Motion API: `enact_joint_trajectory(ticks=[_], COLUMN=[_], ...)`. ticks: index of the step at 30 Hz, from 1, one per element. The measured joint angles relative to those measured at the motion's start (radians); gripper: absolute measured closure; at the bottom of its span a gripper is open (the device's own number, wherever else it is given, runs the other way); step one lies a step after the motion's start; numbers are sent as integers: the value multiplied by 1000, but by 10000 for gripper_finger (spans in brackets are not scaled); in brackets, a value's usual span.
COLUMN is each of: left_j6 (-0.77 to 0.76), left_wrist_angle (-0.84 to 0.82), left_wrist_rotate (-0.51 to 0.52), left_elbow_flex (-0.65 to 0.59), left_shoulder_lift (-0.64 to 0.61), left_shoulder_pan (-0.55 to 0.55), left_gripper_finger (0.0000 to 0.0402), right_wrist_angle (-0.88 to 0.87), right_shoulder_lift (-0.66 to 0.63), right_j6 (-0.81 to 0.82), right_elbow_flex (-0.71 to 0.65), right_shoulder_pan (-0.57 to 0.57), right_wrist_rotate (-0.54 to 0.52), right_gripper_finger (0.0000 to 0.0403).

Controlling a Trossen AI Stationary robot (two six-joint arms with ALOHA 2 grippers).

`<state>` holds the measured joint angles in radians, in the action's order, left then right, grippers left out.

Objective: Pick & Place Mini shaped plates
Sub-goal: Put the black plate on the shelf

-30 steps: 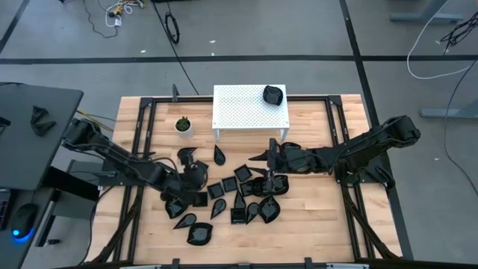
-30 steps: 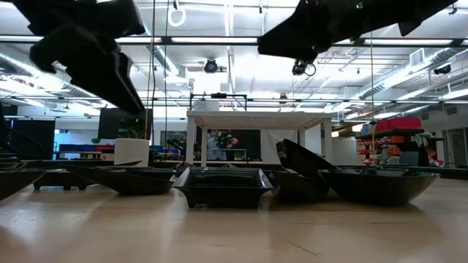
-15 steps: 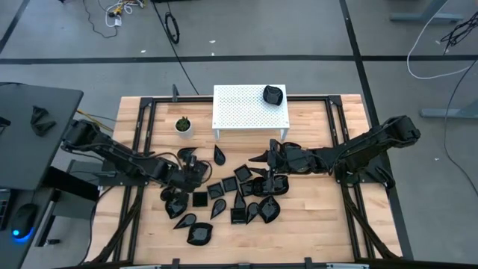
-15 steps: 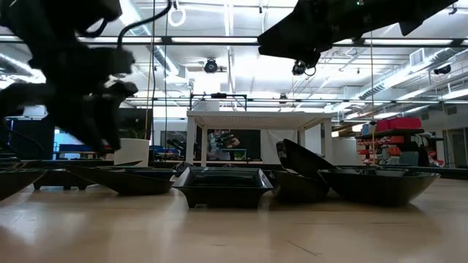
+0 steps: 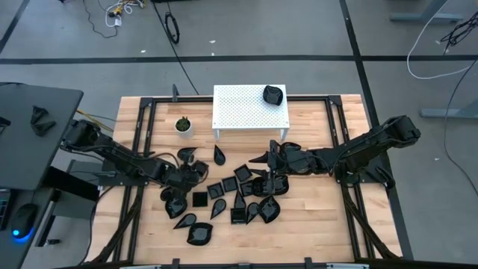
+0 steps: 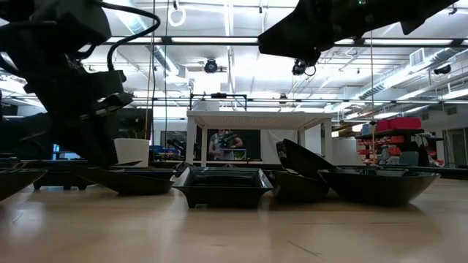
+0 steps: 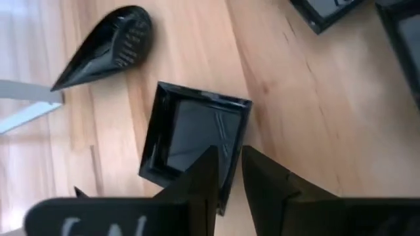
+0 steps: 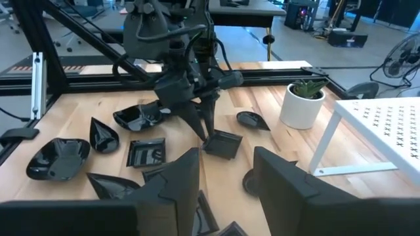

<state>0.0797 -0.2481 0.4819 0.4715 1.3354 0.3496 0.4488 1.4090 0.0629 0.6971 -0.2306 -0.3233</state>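
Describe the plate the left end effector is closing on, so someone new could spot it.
Start at the white perforated stand at the table's back edge, then come forward and toward the left arm into the scatter of black dishes. The left end effector straddles one rim of a small square plate. It lies flat and alone on bare wood, touching no neighbour; a teardrop dish lies nearby.
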Motion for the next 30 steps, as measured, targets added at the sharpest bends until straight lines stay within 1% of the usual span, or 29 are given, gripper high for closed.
enact_joint_trajectory(ticks=[4, 11, 18, 22, 27, 30], left_j6=[31, 31, 37, 37, 5, -42], left_wrist_angle=[19, 26, 30, 33, 71, 70], left_wrist_rotate=[9, -5, -63, -65, -92, -113], left_elbow_flex=[-23, -29, -29, -29, -27, -13], left_shoulder_lift=[0, 0, 0, 0, 0, 0], left_shoulder_pan=[-1, -32, -73, -79, -77, -68], left_gripper_finger=[330, 330, 333, 350, 390, 394], right_wrist_angle=[0, 0, 0, -1, -5, -4], right_shoulder_lift=[0, 0, 0, 0, 0, 0], right_j6=[-13, -23, -30, -36, -36, -37], right_elbow_flex=[0, 0, 0, 0, 0, 0], right_shoulder_pan=[0, 0, 0, 0, 0, 0], right_wrist_rotate=[0, 0, 0, 0, 0, 0], right_gripper_finger=[254, 254, 254, 254, 254, 254])
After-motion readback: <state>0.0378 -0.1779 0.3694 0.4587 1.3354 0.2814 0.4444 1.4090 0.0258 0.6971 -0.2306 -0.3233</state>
